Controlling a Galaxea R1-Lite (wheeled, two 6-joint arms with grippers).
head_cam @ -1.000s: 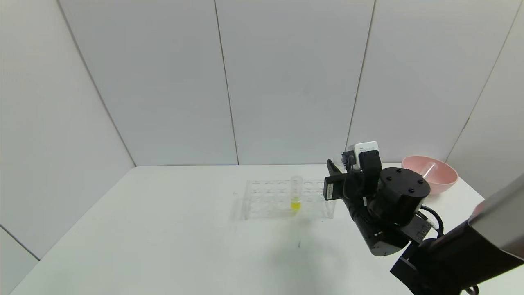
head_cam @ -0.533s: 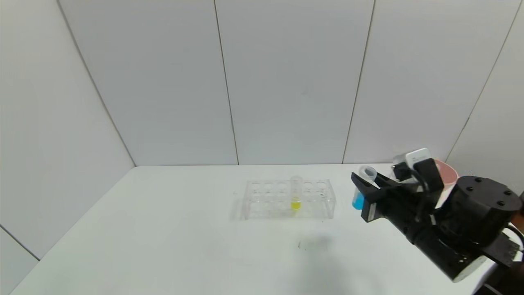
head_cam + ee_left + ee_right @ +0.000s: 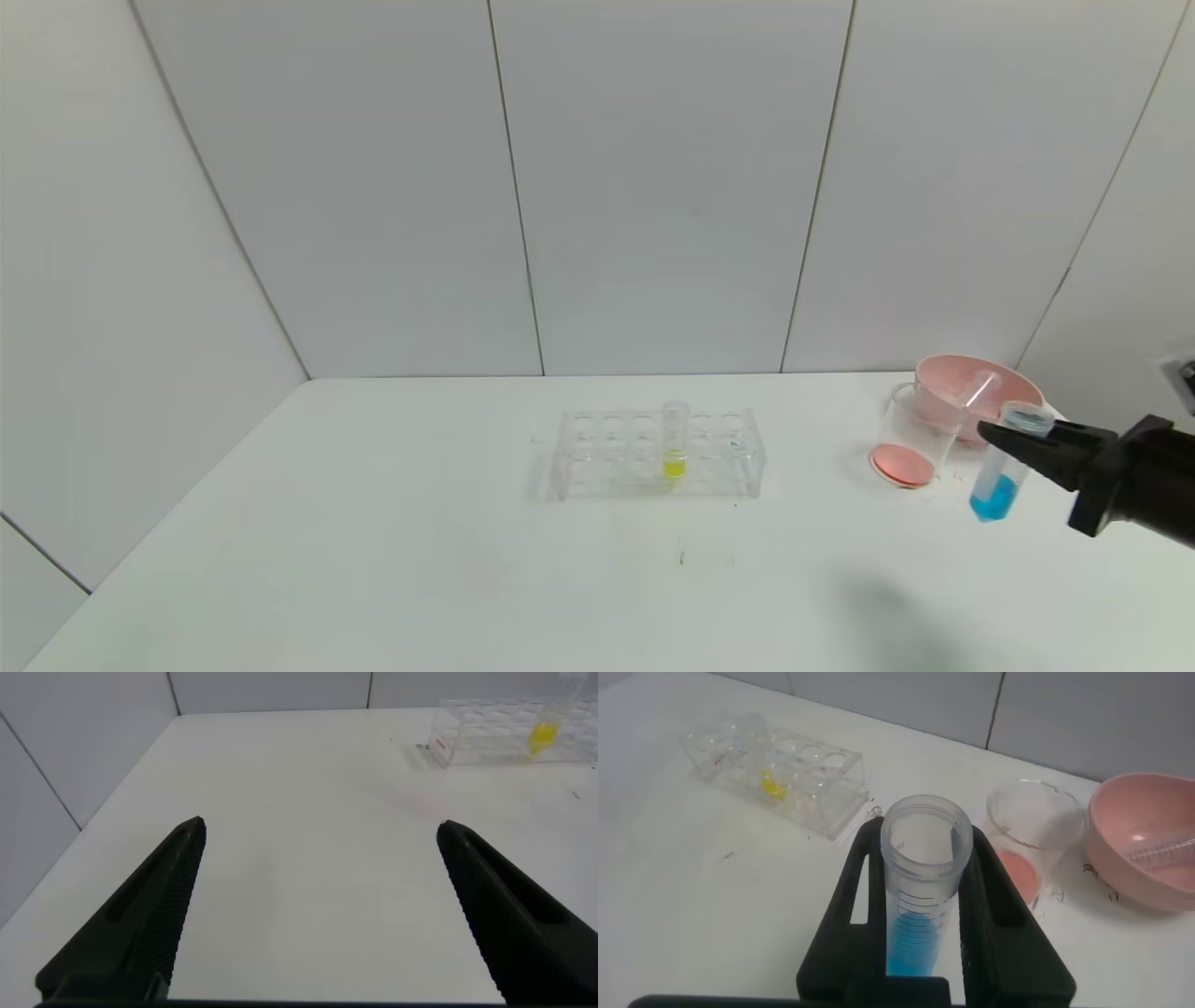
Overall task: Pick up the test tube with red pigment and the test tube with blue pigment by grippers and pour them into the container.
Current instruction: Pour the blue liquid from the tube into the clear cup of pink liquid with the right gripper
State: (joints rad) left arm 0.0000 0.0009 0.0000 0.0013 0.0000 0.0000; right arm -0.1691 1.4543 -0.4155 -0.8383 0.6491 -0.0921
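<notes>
Head view shows the black two-fingered right gripper [image 3: 1022, 439] with its jaws pinching the short clear test tube with blue pigment [image 3: 1001, 462] just below its rim, the tube hanging nearly upright. It sits just right of the clear cylindrical beaker [image 3: 910, 436], whose bottom holds a pinkish-red layer. Beyond the beaker stands the pink bowl [image 3: 985, 390], with what looks like an empty clear tube lying in it, though I can't be sure. Well to the left of the beaker, the clear many-holed rack [image 3: 658, 454] holds one tube of yellow liquid [image 3: 674, 441] on the white counter [image 3: 373, 541].

The left gripper [image 3: 318, 905] idles far from the beaker, jaws spread wide.

The risk now is the tip: the beaker's mouth is wide, but pouring beside it would splash blue onto the counter, and a nudge could topple the beaker.
</notes>
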